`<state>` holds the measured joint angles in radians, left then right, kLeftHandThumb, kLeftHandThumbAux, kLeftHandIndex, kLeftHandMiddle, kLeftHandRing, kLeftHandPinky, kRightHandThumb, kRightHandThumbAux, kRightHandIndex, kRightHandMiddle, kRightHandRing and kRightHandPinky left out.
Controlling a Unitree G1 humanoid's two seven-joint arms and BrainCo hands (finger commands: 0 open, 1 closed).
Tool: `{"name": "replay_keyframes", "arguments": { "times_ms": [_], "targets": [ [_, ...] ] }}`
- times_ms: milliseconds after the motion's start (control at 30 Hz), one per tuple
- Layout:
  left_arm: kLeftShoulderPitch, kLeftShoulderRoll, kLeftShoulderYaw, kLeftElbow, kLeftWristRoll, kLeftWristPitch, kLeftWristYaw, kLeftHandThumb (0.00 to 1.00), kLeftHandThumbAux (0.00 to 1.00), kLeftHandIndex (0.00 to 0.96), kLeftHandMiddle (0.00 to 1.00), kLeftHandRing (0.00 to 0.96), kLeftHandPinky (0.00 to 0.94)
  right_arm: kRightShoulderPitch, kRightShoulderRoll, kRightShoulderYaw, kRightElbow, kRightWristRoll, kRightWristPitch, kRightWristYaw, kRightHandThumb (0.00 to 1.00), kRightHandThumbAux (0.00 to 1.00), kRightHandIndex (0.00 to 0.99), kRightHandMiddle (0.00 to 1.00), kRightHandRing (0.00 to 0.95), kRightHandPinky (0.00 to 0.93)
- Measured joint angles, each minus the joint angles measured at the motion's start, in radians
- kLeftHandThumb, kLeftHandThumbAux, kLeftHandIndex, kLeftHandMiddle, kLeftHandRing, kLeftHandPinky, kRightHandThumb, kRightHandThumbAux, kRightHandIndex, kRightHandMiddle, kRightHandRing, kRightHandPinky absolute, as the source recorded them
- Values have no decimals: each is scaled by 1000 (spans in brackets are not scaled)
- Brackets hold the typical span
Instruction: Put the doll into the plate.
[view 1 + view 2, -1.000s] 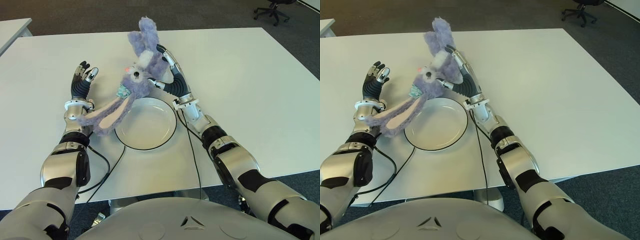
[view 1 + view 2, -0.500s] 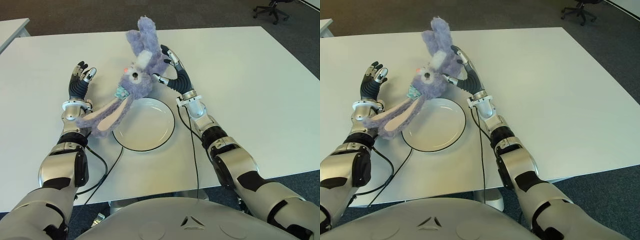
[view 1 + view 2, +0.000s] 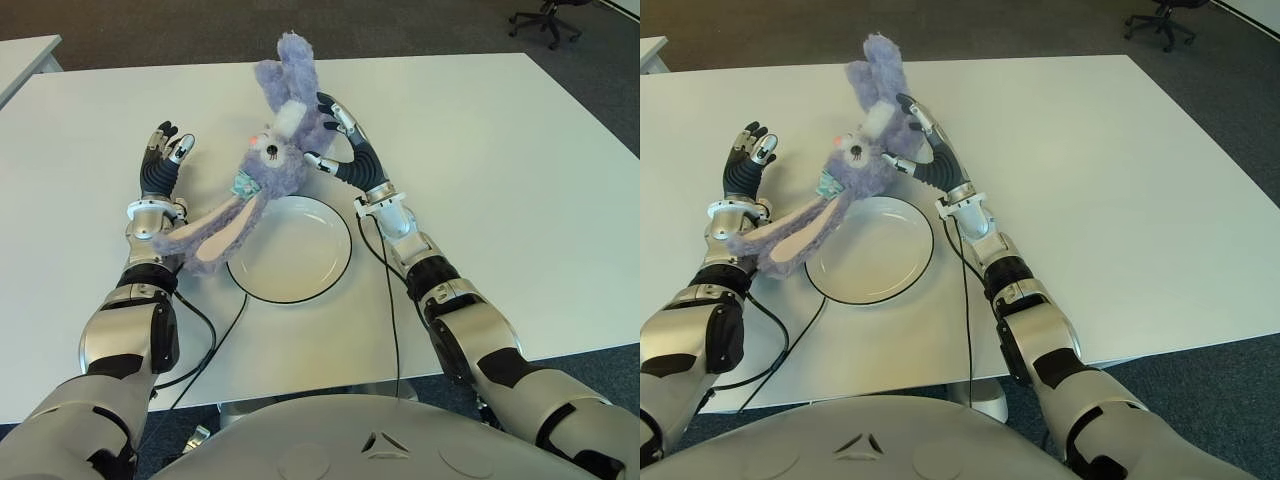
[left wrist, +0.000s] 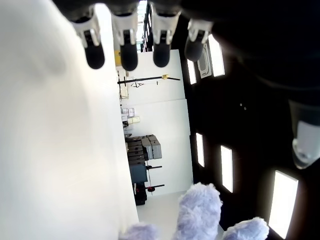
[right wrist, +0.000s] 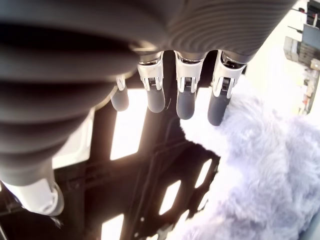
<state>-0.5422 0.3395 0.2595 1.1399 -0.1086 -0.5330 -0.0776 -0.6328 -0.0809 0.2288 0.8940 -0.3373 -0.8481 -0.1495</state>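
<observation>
With your right hand spread open against the doll, gripping nothing, and your left hand open beyond the plate, the doll may flop outside the plate.

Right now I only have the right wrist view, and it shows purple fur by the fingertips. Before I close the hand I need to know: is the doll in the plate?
Observer: No. In the eye views the doll is beyond the far rim of the plate, and the plate's middle is bare.
Operator: Where is my right hand against it?
Observer: The right hand is open on the doll's right side, fingers spread, with its thumb near the doll's head.
Operator: And the left hand?
Observer: The left hand is open, to the left of the doll. One of the doll's long ears trails toward that wrist.
</observation>
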Motion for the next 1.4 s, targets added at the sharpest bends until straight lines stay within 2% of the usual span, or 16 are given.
{"name": "replay_keyframes", "arguments": {
  "times_ms": [367, 567, 733, 1100, 1233, 1400],
  "targets": [
    [2, -1, 0, -4, 0, 0, 0, 0, 445, 23, 91, 101, 134, 9, -80, 4, 3, -30, -112, -33, 368, 514, 55, 51, 82, 150],
    [10, -2, 1, -11, 0, -13, 0, 0, 454, 16, 96, 106, 128, 25, -108, -3, -18, -13, -154, -10, 374, 519, 58, 44, 73, 140],
    [14, -3, 1, -18, 0, -19, 0, 0, 459, 10, 94, 103, 116, 39, -115, -10, -47, -2, -159, 15, 367, 523, 62, 44, 73, 140],
    [19, -3, 0, -30, 0, -20, 0, 0, 463, 19, 92, 100, 117, 63, -120, -18, -94, 38, -158, 78, 425, 523, 65, 40, 76, 157],
    [21, -3, 0, -36, 0, -20, 0, 0, 461, 23, 94, 101, 117, 73, -123, -22, -114, 58, -158, 105, 415, 525, 67, 43, 81, 173],
    [23, -3, 0, -42, -1, -20, 0, 0, 457, 23, 96, 102, 128, 87, -127, -31, -140, 74, -154, 131, 393, 522, 68, 45, 75, 141]
  ]
}}
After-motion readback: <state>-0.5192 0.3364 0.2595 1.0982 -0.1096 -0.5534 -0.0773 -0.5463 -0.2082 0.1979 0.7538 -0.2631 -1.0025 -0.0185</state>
